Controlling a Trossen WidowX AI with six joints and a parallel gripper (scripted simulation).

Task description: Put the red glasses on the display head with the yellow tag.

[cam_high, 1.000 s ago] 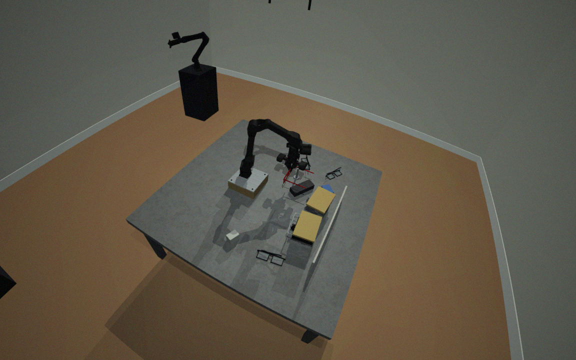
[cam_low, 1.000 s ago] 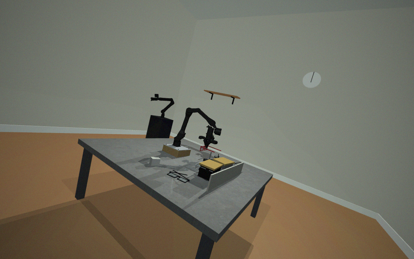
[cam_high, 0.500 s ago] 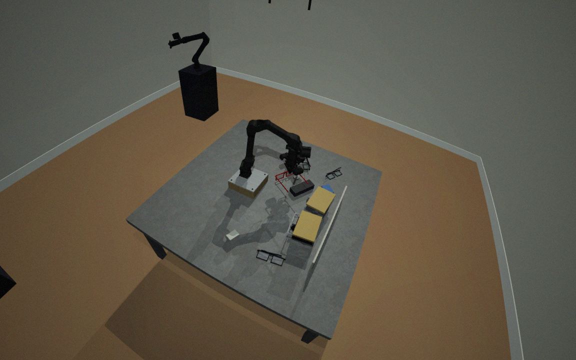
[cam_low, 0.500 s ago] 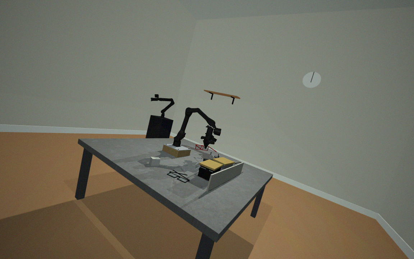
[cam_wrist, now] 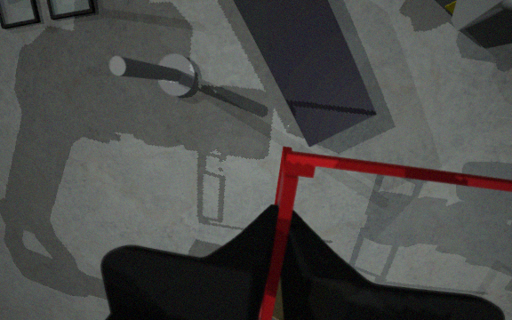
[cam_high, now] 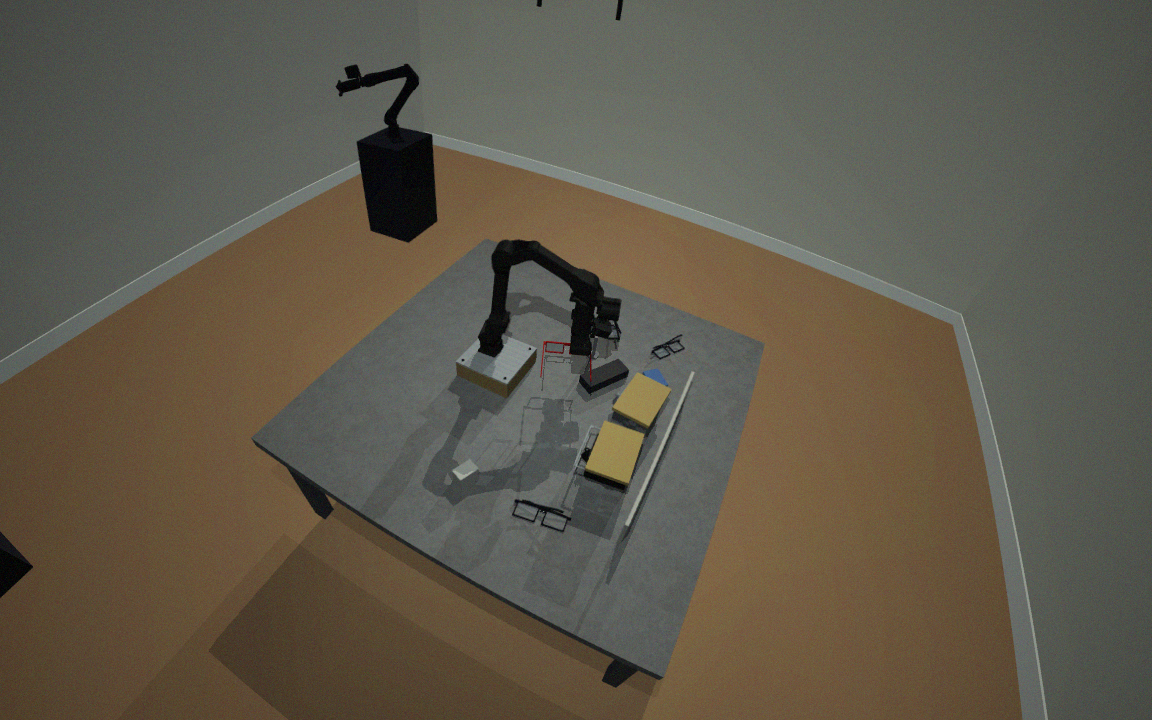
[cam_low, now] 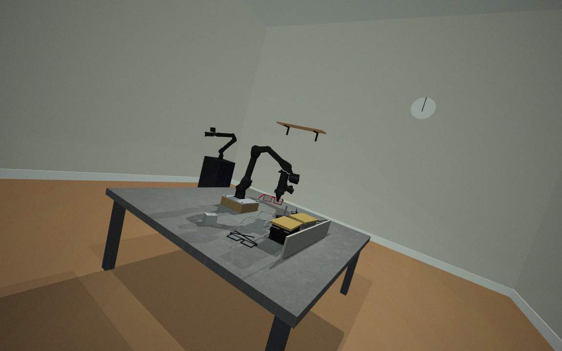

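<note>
My gripper (cam_high: 579,352) (cam_low: 277,200) (cam_wrist: 279,213) is shut on the front frame of the red glasses (cam_high: 553,351) (cam_wrist: 416,172), off to one side, and holds them above the table between the arm's base and the display heads. In the wrist view one temple runs to the right. Two display heads with yellow tops stand at the right: the rear one (cam_high: 642,400) (cam_low: 304,218) and the front one (cam_high: 614,452) (cam_low: 286,223). I cannot tell for certain which bears the yellow tag. A blue piece (cam_high: 654,376) shows beside the rear head. Their faces are mostly hidden. The red glasses are clear of both.
A dark box (cam_high: 603,376) (cam_wrist: 314,58) lies below the gripper, near a round stand with a post (cam_wrist: 176,76). Black glasses (cam_high: 540,513) (cam_low: 241,238) lie front, another black pair (cam_high: 667,347) behind. A white block (cam_high: 465,469) (cam_low: 210,218) and a pale upright panel (cam_high: 659,449) (cam_low: 305,241) stand there too.
</note>
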